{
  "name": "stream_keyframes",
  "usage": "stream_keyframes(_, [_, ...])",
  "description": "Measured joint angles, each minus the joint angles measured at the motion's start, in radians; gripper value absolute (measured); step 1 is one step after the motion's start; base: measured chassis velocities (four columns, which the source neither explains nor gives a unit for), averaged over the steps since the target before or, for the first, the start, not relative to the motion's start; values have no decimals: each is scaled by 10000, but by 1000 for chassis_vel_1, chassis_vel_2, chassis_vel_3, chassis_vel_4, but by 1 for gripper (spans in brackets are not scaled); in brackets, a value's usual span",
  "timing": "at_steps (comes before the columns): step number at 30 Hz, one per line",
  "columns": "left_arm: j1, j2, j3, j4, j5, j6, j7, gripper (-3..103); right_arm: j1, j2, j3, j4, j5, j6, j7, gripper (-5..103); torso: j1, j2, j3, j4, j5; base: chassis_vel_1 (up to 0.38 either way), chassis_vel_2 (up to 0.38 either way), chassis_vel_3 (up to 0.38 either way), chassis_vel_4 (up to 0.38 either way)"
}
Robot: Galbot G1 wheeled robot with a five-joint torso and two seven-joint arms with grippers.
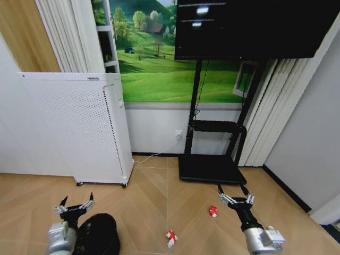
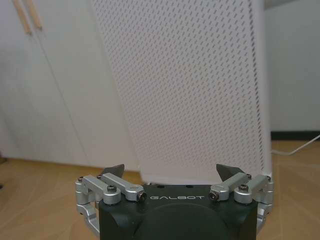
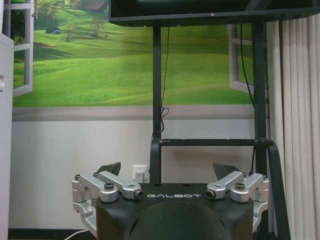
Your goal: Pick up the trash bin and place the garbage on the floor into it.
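Both sets of jaws stand wide and empty: the left gripper (image 1: 74, 206) at lower left, just above the trash bin (image 1: 97, 235) on the floor, the right gripper (image 1: 236, 200) at lower right, near two red-and-white garbage pieces (image 1: 213, 211) (image 1: 171, 237).

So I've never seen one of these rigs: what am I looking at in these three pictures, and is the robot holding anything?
It is a two-armed wheeled robot. The head view looks down at a wooden floor. The left end effector hovers open above the black trash bin; the right end effector hangs open near two red-and-white bits of garbage. Nothing is held. The two wrist views look out over each open end effector: the left at a white perforated appliance, the right at a TV stand.
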Motion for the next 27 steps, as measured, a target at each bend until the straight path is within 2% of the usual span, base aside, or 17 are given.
stream_keyframes(3, [164,201,-153,393,-109,156,-136,100,2,-26,-2,0,34,-12,17,100,1,6,3,1,-1,0,0,0,0])
stream_keyframes(6, [272,549,-328,802,-342,164,0,100,-4,-60,4,0,87,-16,34,100,2,10,6,1,-1,0,0,0,0])
stream_keyframes(8, [313,857,-410,1114,-787,157,298,100,-13,-92,32,0,143,-16,42,100,3,13,8,0,0,0,0,0,0])
stream_keyframes(13, [330,1236,-463,1609,-1041,-13,826,100,-18,-134,72,0,220,-16,55,100,4,17,10,-1,1,0,0,0,0])
stream_keyframes(15, [263,1523,-385,2144,-1085,-203,1422,100,-6,-148,64,-13,247,-15,60,100,5,19,13,0,0,0,0,0,0])
stream_keyframes(19, [174,1628,-178,2657,-1120,-277,1903,100,17,-140,15,-28,244,-15,61,100,7,21,14,-2,-1,0,0,0,0])
stream_keyframes(27, [-43,1592,168,3756,-1008,-337,2368,100,66,-160,5,-125,247,-17,63,100,7,26,17,1,0,0,0,0,0])
